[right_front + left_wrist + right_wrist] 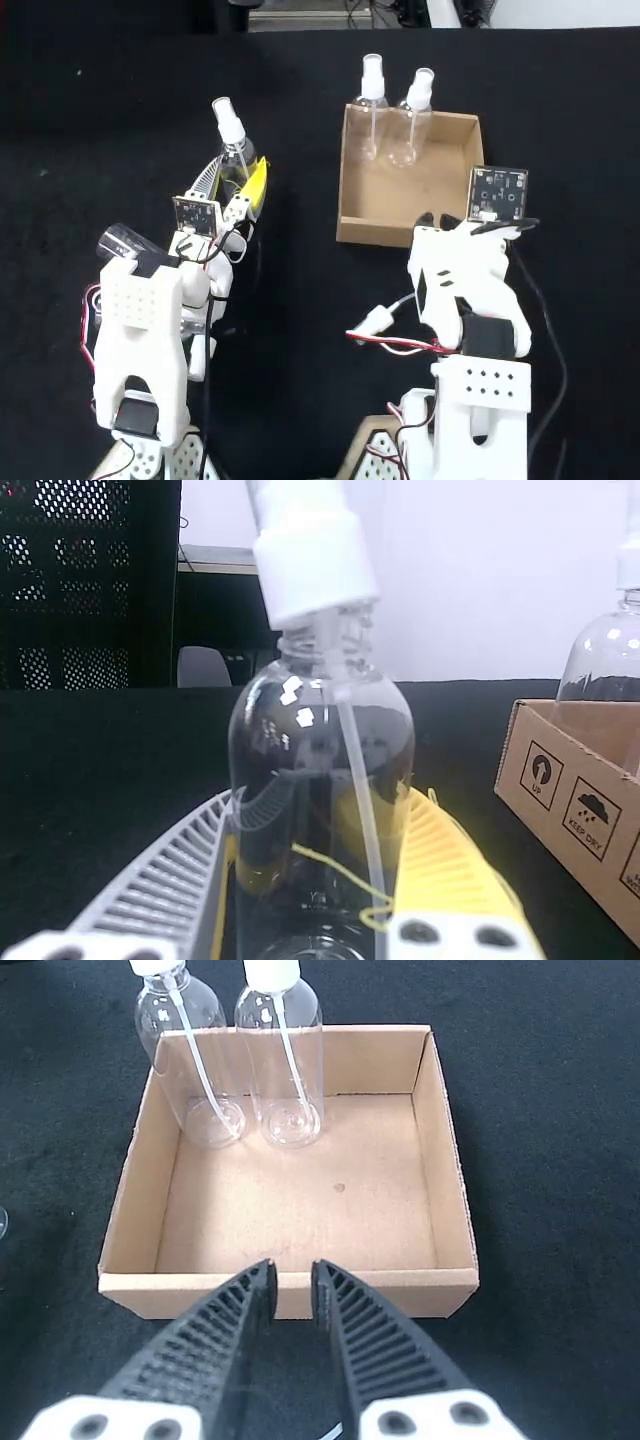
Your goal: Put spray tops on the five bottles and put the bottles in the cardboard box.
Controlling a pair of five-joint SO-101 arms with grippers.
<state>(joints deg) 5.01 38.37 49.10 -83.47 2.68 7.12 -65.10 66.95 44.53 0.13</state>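
We see two clear spray-topped plastic bottles [371, 125] [409, 135] inside the brown cardboard box [346, 180], at its back. A third bottle [236, 152] is left of it.

The place reads as a robotics lab or research workroom. A white printed-plastic left robot arm [145, 320] and a matching right robot arm [470, 290] stand at a table draped in black cloth [300, 120], with loose red and white wires [385, 345] and a small bare circuit board [498, 193] exposed on them. Beyond the table are a black perforated metal panel [85, 580], a plain white wall [480, 570] and a grey chair back [203, 667], and dark cables [370, 12] lie past the far edge.
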